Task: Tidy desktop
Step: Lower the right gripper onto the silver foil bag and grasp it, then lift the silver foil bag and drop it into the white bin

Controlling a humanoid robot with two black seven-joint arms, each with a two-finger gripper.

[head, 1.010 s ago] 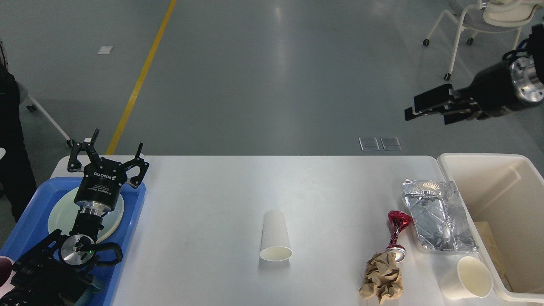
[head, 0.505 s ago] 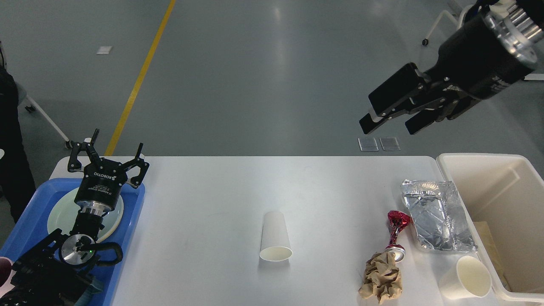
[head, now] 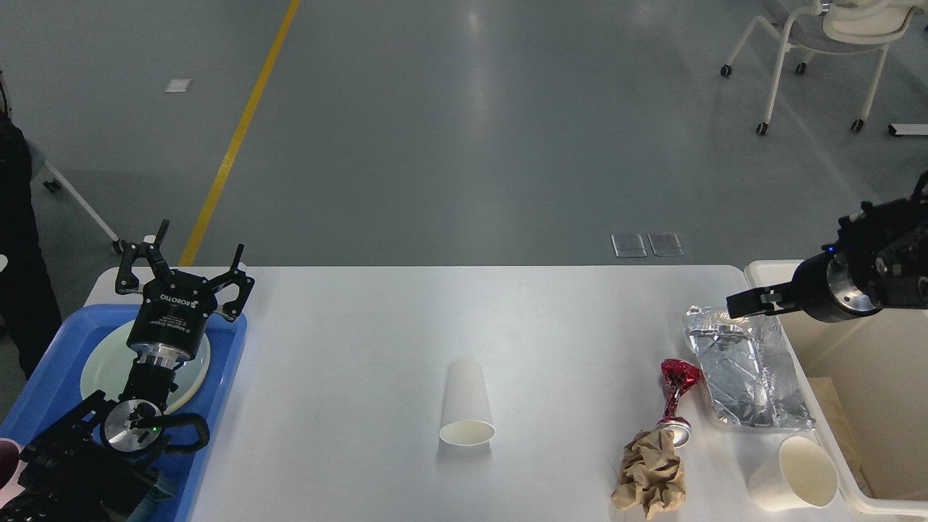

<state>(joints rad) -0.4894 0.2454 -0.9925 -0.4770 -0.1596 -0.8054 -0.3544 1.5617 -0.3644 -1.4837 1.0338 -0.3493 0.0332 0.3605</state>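
Left gripper (head: 185, 272): jaws wide open, empty, over blue tray (head: 43, 391). Right gripper (head: 747, 301) above foil (head: 747, 370) on worktop (head: 362, 348); jaw state unclear.

Smooth white desktop (head: 362, 348), crinkled shiny foil (head: 747, 370), crumpled brown paper (head: 650, 475)

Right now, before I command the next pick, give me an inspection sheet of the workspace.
Surface: white desktop, bare through the middle but for a paper cup.
Job's things: tipped paper cup; second paper cup; crumpled brown paper; crushed red can; foil tray.
Clutter: plate in blue tray; cream bin.
Hands: left hand open over the tray; right hand at the foil tray's far edge, fingers unclear.
Cables: black, looped at the left wrist.
Surroundings: wheeled chair, yellow floor line.
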